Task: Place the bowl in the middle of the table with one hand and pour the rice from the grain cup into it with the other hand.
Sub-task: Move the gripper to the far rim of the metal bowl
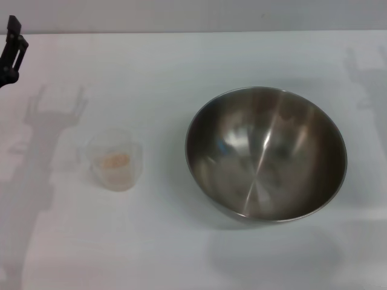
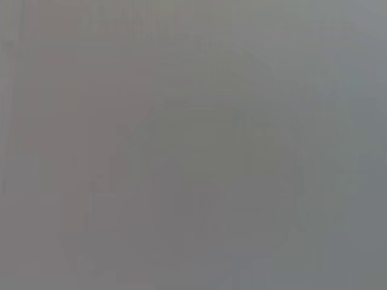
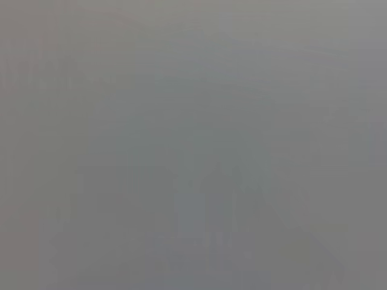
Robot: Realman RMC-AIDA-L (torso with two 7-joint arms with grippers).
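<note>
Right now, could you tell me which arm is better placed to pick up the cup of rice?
Probably the left: the cup stands on the robot's left, nearer the left gripper, and the bowl sits to the right.

Grain cup (image 1: 115, 160) left of bowl (image 1: 266, 154)

White table (image 1: 181, 254) with bowl (image 1: 266, 154) and grain cup (image 1: 115, 160), apart.
</note>
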